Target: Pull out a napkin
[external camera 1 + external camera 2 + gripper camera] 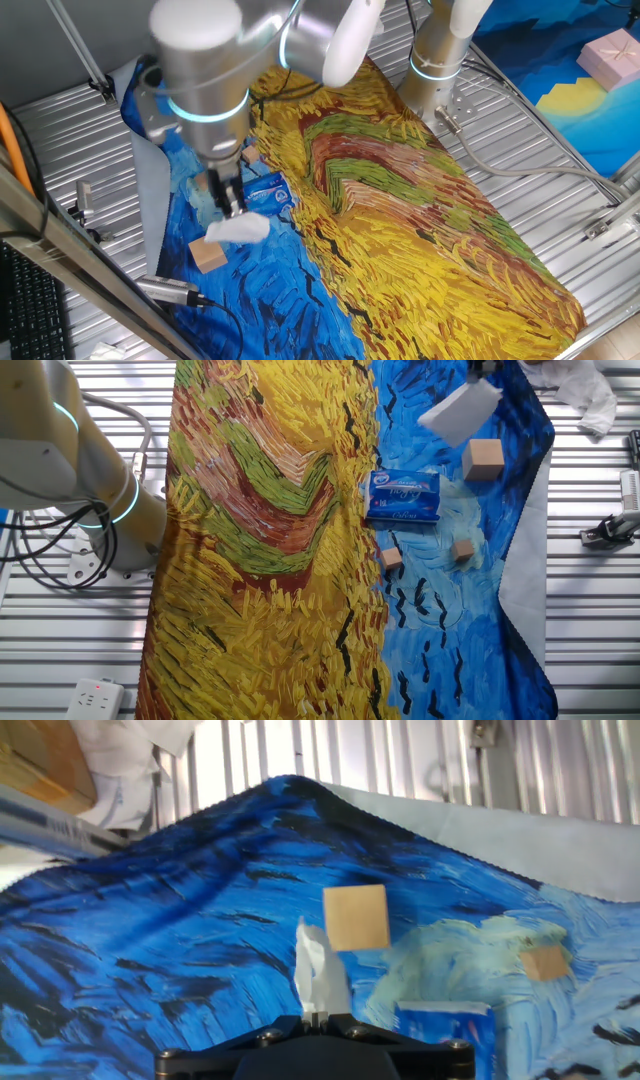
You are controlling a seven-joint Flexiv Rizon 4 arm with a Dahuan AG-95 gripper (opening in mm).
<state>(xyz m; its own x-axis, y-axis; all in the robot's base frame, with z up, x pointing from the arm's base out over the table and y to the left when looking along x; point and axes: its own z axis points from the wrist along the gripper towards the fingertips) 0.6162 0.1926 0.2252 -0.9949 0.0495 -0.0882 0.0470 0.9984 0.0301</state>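
My gripper (232, 208) is shut on the white napkin (240, 230) and holds it above the blue part of the cloth. In the hand view the napkin (320, 975) rises from between my closed jaws (317, 1017). In the other fixed view the napkin (460, 412) hangs near the top, with the gripper mostly cut off by the frame edge. The blue tissue pack (268, 192) lies on the cloth just beside the gripper; it also shows in the other fixed view (403, 496).
A large tan wooden cube (208, 256) sits under the napkin, also in the hand view (356, 917). Two small cubes (390, 559) (462, 550) lie near the pack. The painted cloth (400, 200) covers the table. A second robot base (440, 60) stands at the back.
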